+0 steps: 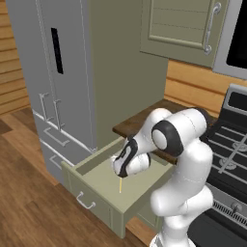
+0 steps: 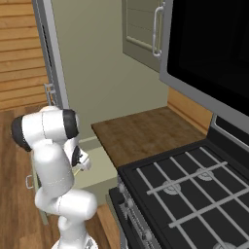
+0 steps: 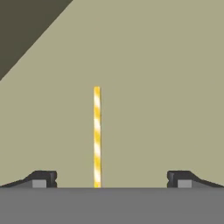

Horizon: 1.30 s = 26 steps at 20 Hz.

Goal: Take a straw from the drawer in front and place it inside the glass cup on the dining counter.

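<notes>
Fridge (image 1: 53, 72): grey, tall, just left of my work area.

Stove (image 2: 194, 194): black grates, to the right of the arm.

Counter (image 2: 141, 133): dark wood slab behind the drawer.

Drawer (image 1: 91, 190): sage-green, pulled open, silver bar handle facing out; pale floor bare apart from one item.

Gripper (image 3: 111, 179): poised over the drawer floor, fingers spread wide, holding nothing.

Straw (image 3: 97, 135): yellow-and-white striped, lying flat on the drawer floor, running between my fingertips, slightly left of centre.

Step, as I judge it: approach for the pick. Next I need to descend, centre on the straw, then close gently.
</notes>
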### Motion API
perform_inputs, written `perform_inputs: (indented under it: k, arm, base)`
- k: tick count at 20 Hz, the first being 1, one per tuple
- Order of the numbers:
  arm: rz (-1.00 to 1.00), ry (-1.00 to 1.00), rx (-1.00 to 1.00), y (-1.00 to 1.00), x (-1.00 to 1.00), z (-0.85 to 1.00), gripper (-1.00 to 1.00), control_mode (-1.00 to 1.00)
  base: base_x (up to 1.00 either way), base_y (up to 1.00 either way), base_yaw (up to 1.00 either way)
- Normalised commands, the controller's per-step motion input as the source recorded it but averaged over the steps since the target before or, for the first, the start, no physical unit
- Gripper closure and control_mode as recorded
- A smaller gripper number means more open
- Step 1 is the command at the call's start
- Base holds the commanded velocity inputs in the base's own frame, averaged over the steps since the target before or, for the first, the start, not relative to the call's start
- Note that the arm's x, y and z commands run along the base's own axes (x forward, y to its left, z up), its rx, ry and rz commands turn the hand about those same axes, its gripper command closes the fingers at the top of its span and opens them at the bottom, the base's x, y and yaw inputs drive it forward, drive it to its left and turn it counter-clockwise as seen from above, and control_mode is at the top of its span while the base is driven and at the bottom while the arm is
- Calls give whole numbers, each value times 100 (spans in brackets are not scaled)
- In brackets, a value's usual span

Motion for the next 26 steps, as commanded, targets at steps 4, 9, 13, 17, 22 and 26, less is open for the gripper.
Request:
perform_inputs:
  k: [4,9,13,17,22,26]
  arm:
    - [-2,0,0,12,41,-31,-100,-100]
    - [0,4,0,16,42,-23,-100,-100]
    - [0,7,0,21,24,-23,-100,-100]
    - [0,6,-1,14,15,-26,-100,-100]
    - [0,6,0,1,38,-23,-100,-100]
    - [0,10,0,0,43,-29,-100,-100]
  base:
    - [0,0,0]
    - [0,0,0]
    - [0,0,0]
    - [0,0,0]
    - [0,0,0]
    - [0,0,0]
